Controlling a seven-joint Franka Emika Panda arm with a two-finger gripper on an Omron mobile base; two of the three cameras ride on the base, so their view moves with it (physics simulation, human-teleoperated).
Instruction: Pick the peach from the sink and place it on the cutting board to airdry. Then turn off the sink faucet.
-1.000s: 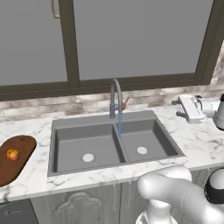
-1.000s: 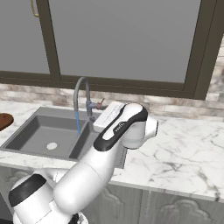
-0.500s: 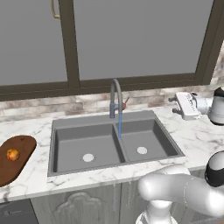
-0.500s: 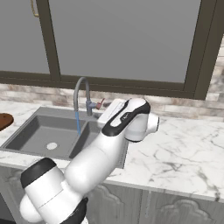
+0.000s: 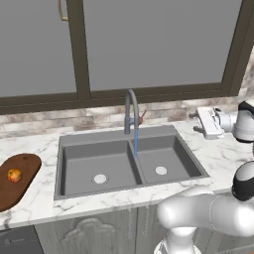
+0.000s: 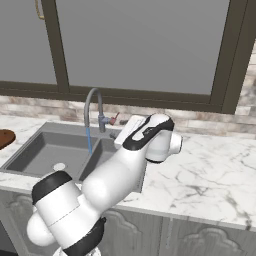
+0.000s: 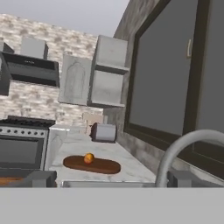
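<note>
Left of the sink (image 5: 79,144), the peach (image 5: 14,175) sat on the cutting board (image 5: 22,191). Water ran from the sink faucet (image 5: 131,109). Right of it, the gripper (image 5: 194,122) hung spread wide, empty.

My white marble counter (image 5: 34,149) holds the sink (image 5: 126,161). The cutting board (image 5: 17,181) lies flat at its left end.

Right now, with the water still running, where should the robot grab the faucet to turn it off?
Best to take the small reddish side lever on the sink faucet, not the arched spout. It sticks out toward the open fingers, which wait to that side above the counter, so coming in sideways from there looks easiest.
</note>
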